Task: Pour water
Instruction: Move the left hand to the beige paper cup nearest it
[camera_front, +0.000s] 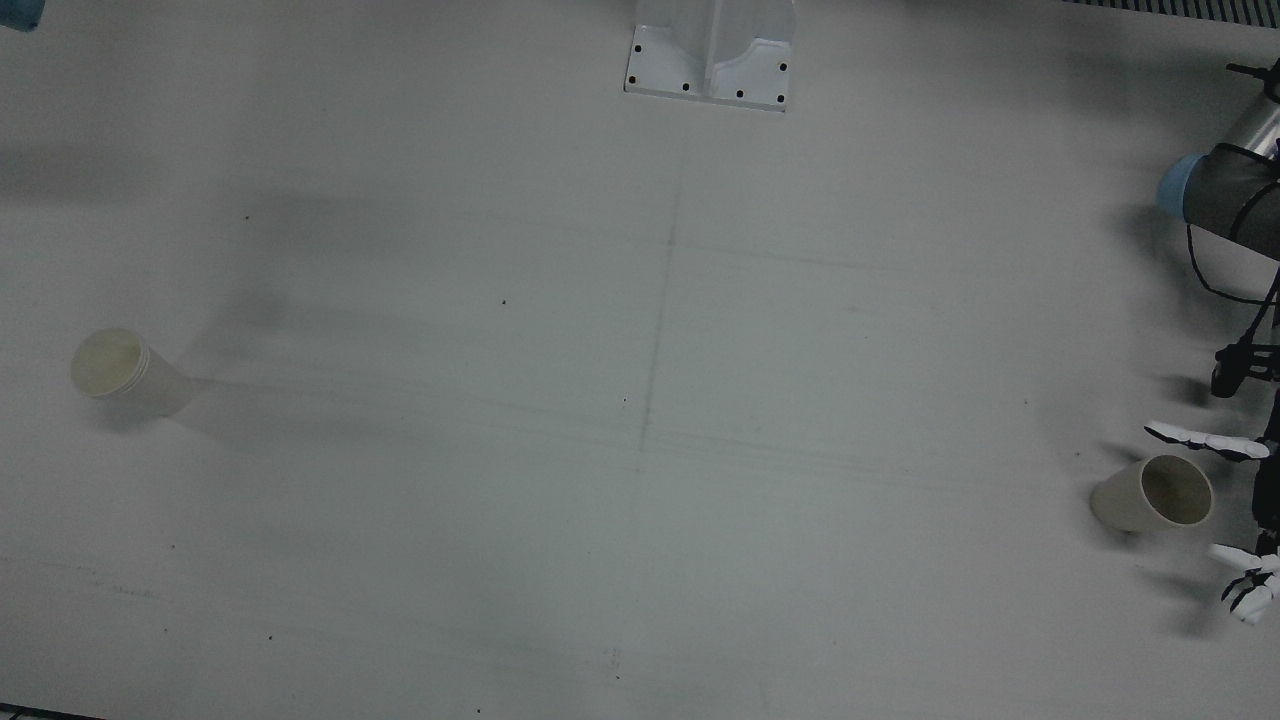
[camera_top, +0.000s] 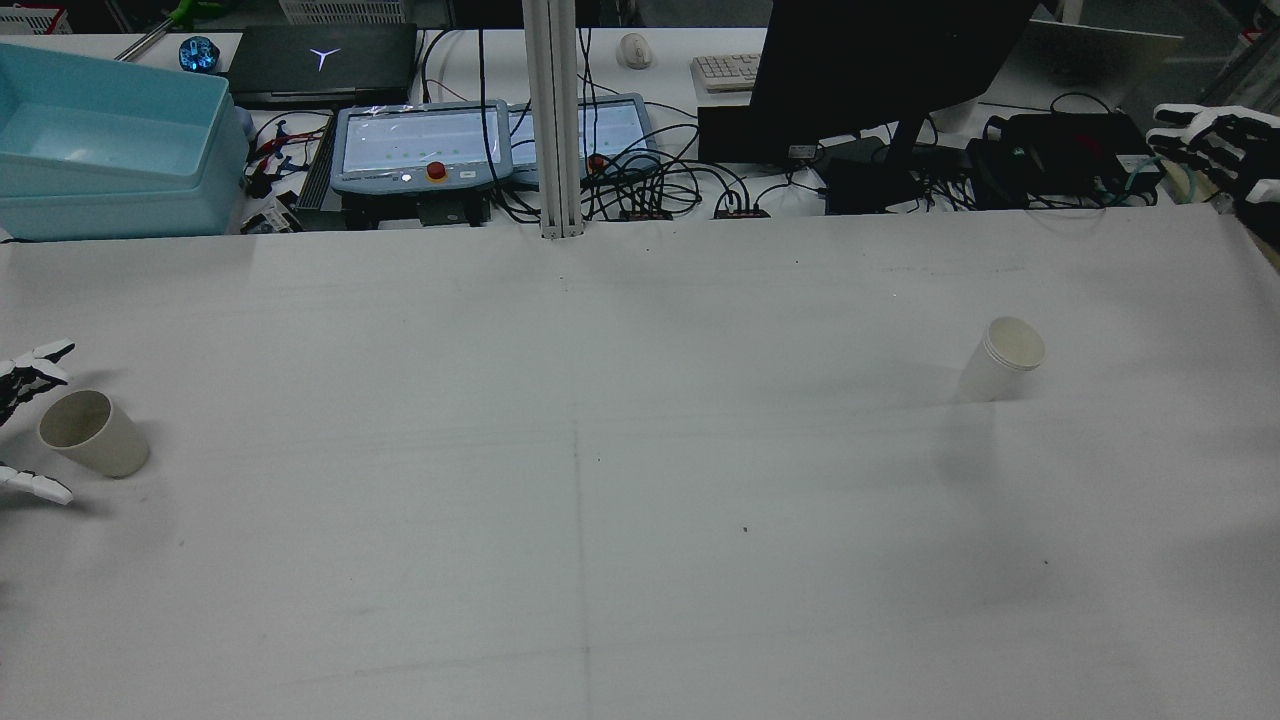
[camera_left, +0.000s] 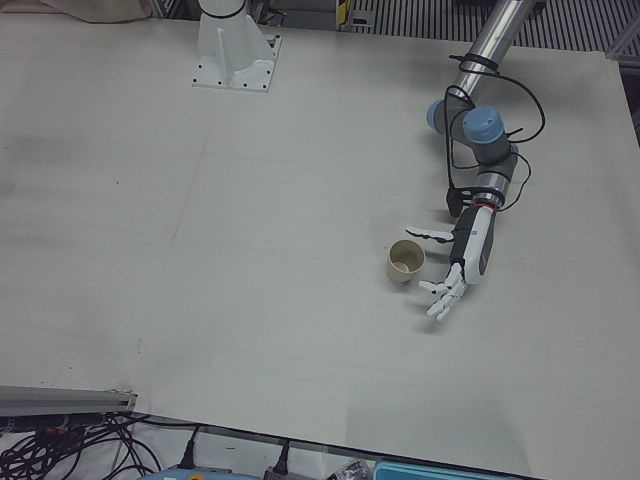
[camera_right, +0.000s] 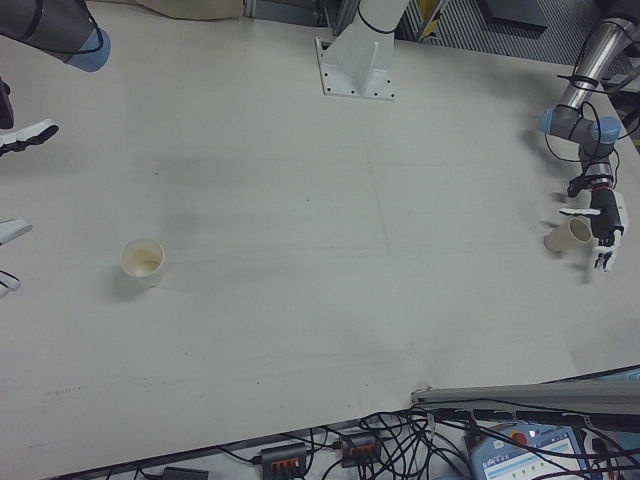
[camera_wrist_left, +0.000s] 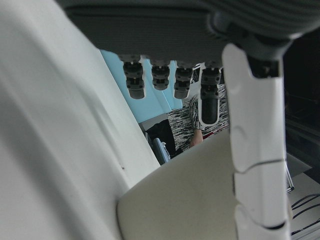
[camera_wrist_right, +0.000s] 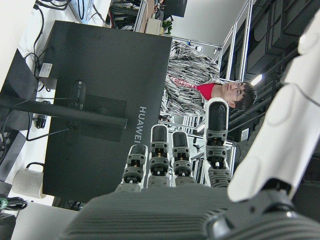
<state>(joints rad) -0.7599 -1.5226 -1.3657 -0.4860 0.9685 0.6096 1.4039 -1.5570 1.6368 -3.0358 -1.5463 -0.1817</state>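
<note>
**Pouring not yet started: left hand is open around its cup, right hand is far from the other**

In the left-front view, the left hand is a little right of the frame centre, with its fingers spread apart. One finger reaches above the beige cup and the others pass below it, so the cup stands in the opening of the hand. No finger is seen pressing on the wall of the cup. In the left hand view the cup fills the lower part of the frame, just beside a white finger, but I cannot tell if they touch. The cup stands upright on the white table, and water inside it is not visible from here.

The second cup is in the right-middle of the rear view, also upright, and nothing is near it. The right hand is at the upper right edge of that frame, raised over the cables, well apart from this cup. Its fingers are extended and hold nothing.

My judgement: the task is at the very beginning. Nothing is grasped, lifted or tilted. What remains is to close the left hand on its cup, to carry it across the table and to pour into the other.
</note>
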